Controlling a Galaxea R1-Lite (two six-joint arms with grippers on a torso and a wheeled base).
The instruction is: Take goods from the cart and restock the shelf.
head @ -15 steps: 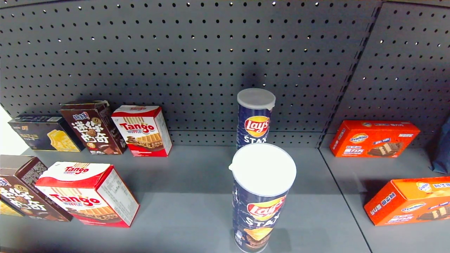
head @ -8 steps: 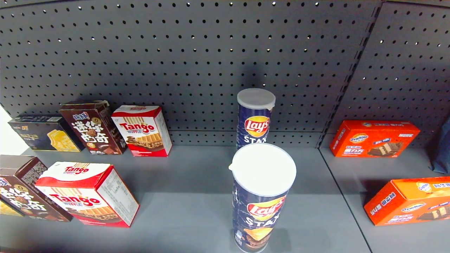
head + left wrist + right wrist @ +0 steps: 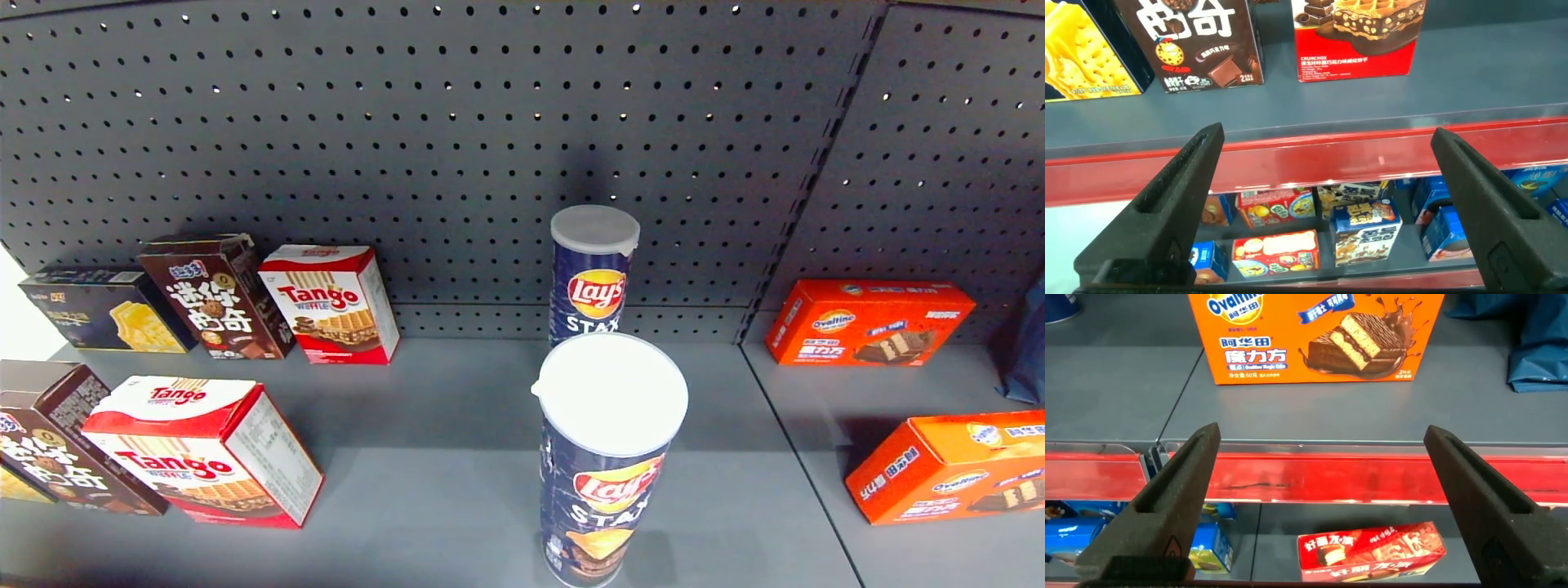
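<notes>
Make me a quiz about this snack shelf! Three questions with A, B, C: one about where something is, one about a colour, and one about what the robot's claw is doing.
1. Where does the near chip can stand?
A. in front of the far chip can
B. on top of it
C. lying inside a basket

2. What colour is the near can's lid?
A. green
B. white
C. black

3. How is the left gripper?
A. shut on a box
B. shut on a can
C. open, holding nothing

Answers:
1 A: the head view shows it upright, closer to the camera and roughly in line with the far one.
2 B: its round top is plain white.
3 C: its jaws stand wide apart with nothing gripped between them.
</notes>
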